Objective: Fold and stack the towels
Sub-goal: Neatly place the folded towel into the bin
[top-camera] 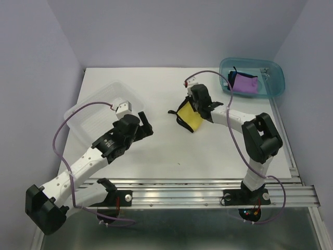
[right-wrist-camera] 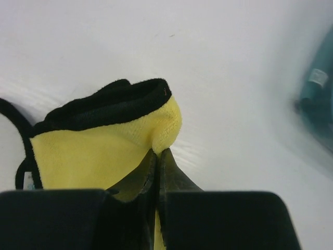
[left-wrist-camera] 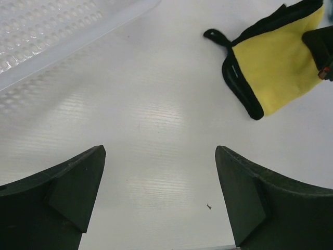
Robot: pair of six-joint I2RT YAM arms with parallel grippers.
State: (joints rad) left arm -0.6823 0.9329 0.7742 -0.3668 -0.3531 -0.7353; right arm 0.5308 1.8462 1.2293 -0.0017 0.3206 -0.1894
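Lifting seems under way: right jaws pinched tight on a corner of the yellow towel point(top-camera: 190, 115), at mid-tabletop point(top-camera: 166, 156); left jaws gape wide, holding nothing; next, likely, the towel must be carried across to the teal bin.

The towel point(top-camera: 190, 115) is between the right gripper's point(right-wrist-camera: 157, 153) tips. A bin point(top-camera: 278, 86) holding another towel point(top-camera: 244, 83) lies to its right — a tray point(top-camera: 88, 112) lies ahead-left of the left gripper point(top-camera: 147, 124).

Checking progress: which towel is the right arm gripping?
The yellow towel, black-edged, pinched by the right gripper, fingers shut. The purple towel lies untouched in the teal bin.
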